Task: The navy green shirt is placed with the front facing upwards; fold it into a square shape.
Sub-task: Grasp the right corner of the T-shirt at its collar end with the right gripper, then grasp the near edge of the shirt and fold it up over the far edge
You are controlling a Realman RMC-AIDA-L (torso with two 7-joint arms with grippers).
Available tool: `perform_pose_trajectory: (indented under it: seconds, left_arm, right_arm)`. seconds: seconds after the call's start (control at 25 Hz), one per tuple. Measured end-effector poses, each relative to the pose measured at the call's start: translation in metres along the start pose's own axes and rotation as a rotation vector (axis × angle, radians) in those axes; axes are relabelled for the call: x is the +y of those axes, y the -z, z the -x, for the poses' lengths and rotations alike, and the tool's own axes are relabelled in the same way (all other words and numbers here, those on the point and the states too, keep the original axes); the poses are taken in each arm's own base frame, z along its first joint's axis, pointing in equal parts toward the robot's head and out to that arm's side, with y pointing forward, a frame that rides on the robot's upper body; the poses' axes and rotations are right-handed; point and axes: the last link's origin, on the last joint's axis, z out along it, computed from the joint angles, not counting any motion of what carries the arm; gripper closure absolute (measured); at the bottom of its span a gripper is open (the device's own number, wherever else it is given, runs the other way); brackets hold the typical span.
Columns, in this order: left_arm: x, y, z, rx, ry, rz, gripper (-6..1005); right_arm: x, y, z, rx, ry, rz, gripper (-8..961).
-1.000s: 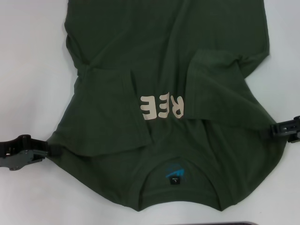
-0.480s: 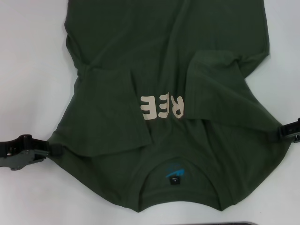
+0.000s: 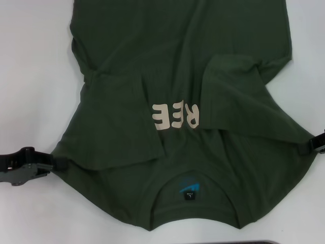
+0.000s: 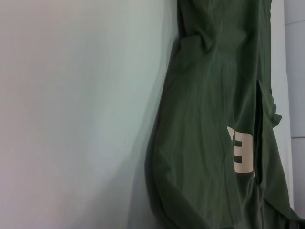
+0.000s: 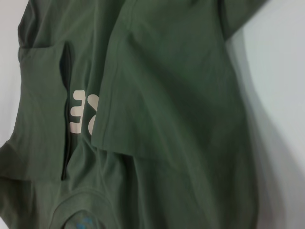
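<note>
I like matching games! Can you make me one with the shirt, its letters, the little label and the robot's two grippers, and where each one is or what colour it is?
Column one:
1. shirt
2. letters
3. label
4. left gripper
5. right gripper

Column two:
A. cream, partly hidden under the folded-in sleeves
B. at the shirt's edge on the robot's left
C. dark green, spread on the white table
D. at the shirt's edge on the robot's right, mostly out of view
E. blue and black, inside the collar

Pairs: 1-C, 2-A, 3-E, 4-B, 5-D
</note>
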Motion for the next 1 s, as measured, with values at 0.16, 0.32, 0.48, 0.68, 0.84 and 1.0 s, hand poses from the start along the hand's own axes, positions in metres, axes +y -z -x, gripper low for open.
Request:
perform_pose_trajectory:
  seconds: [0.16,0.32,0.48,0.68,0.84,1.0]
  left_arm:
    - [-0.001,0.0,0.001,-0.015,-0.004,-0.009,965]
    - [0.002,-0.004,0.001,-0.063,-0.036,-0.034,964]
    - [0.004,-0.003,0.001,-0.102,-0.049,-0.042,964]
    - [0.004,0.004,0.008,-0.144,-0.045,-0.034,963]
    - [0.001,0.009,0.014,-0.186,-0.033,-0.052,963]
    - [-0.002,0.013,0.019,-0.222,-0.022,-0.078,962]
  right_arm:
    - [0.001,0.003,0.0,0.006,0.011,-0.001,909]
    - [0.002,0.004,0.0,0.023,0.021,-0.007,910]
    - [0.005,0.008,0.0,0.052,0.039,-0.009,910]
    - [0.005,0.016,-0.008,0.11,0.048,-0.044,910]
    - [0.003,0.019,-0.012,0.139,0.042,-0.057,909]
    - [-0.002,0.022,-0.018,0.176,0.028,-0.091,909]
